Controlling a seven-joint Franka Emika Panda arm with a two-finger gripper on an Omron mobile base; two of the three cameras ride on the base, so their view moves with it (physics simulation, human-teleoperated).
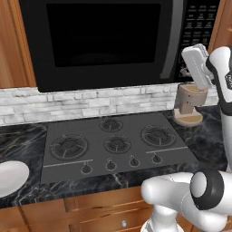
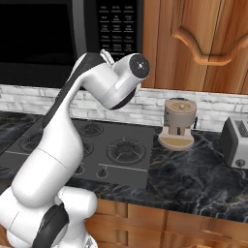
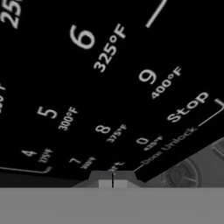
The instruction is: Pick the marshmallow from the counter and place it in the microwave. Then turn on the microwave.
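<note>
The microwave (image 1: pixel 104 41) hangs above the stove with its dark glass door closed. My gripper (image 3: pixel 113 183) is shut, its two fingertips pressed together right against the lower edge of the keypad (image 3: pixel 109 87), at a button whose label ends in "art", just left of the 0 key. From the left base view my white hand (image 1: pixel 198 64) is raised to the keypad panel (image 1: pixel 199 22) on the microwave's right side. The marshmallow is hidden. The black veined counter (image 1: pixel 22 140) runs on both sides of the stove.
A dark grey stovetop (image 1: pixel 115 142) with several burners lies below the microwave. A brown cylindrical appliance (image 2: pixel 178 123) stands right of it, a toaster (image 2: pixel 236 140) farther right. A white plate (image 1: pixel 9 176) rests on the counter's left end. Wooden cabinets (image 2: pixel 203 38) flank the microwave.
</note>
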